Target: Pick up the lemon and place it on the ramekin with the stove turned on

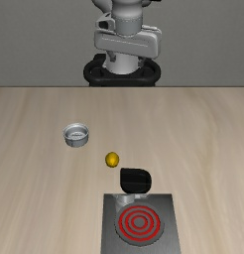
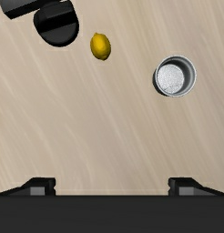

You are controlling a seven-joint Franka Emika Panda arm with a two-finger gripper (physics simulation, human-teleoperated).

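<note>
Gripper (image 2: pixel 112 187) hangs high over the table (image 1: pixel 35 198), fingers (image 2: pixel 39 187) spread wide with nothing between them; pre-grasp, I'd say. Lemon (image 1: pixel 112 159) lies loose on the wood between ramekin (image 1: pixel 76 134) and a black object (image 1: pixel 136 180), touching neither. Stove (image 1: pixel 168 204) sits just past that. Exterior view gives the coil (image 1: pixel 139 224) glowing red, so the burner reads on. Wrist view gives the finger gap and the ramekin's empty inside.

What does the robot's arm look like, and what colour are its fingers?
The arm is white and light grey, built from chunky rounded pieces, and it stands on a round black base. The gripper is black, with two small, blocky fingertips.
</note>
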